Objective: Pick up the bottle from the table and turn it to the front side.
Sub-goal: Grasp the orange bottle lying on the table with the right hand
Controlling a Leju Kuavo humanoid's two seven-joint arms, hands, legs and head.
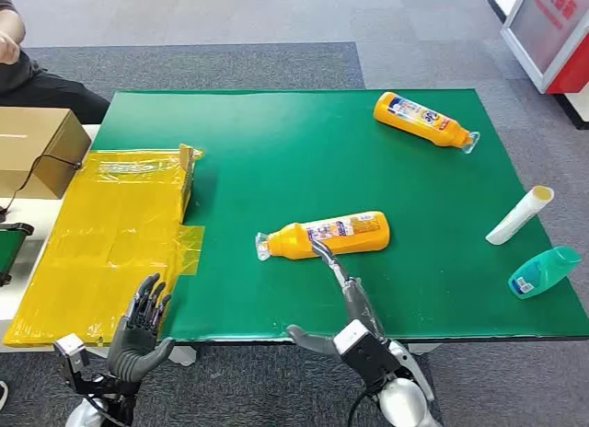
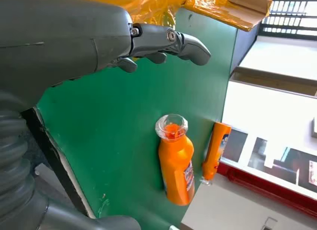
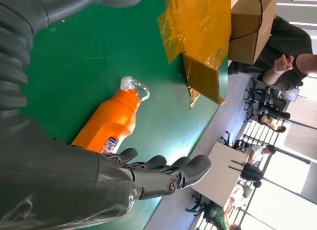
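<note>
Right hand (image 1: 350,309) was open, fingers spread, fingertips reaching bottle (image 1: 327,235) lying mid-table (image 1: 431,289). Left hand (image 1: 139,328) open, idle. Risk imo: round bottle could roll off if nudged before grip closed.

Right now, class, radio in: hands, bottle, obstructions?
Left hand open, idle. Right hand open, fingertips reaching the near bottle. Bottle lying flat, not lifted. Nothing blocking.
</note>
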